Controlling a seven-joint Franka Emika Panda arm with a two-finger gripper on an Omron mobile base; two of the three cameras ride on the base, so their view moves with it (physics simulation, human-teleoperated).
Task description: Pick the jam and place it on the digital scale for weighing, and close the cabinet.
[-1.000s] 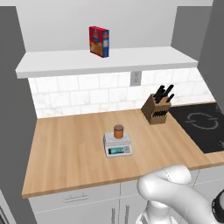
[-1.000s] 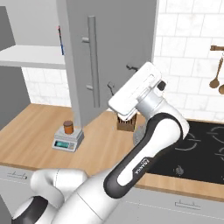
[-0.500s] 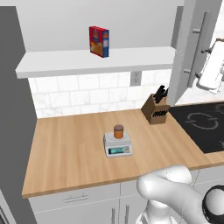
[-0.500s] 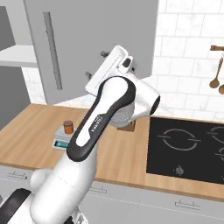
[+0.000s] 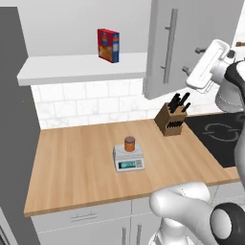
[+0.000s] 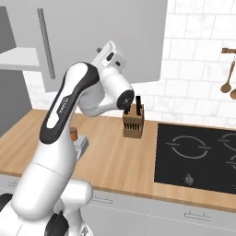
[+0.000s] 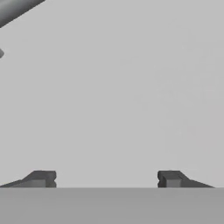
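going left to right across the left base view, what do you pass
red-and-blue box on the shelf → small orange jam jar on the light-grey digital scale → pale grey cabinet door with a metal bar handle → wooden knife block → open gripper → black cooktop

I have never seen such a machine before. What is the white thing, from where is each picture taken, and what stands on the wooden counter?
The white thing is a robot arm on a base that drives, in a rendered kitchen. Two pictures come from cameras on the base, behind the arm to its left and right. The third comes from a camera on the hand.

The tool is raised against the cabinet door, beside its long bar handle. In the hand view its two dark fingertips stand wide apart before the plain grey door, with nothing between them.

On the counter stands the digital scale with the jam on it, and a knife block. A red-and-blue box stands on the shelf.
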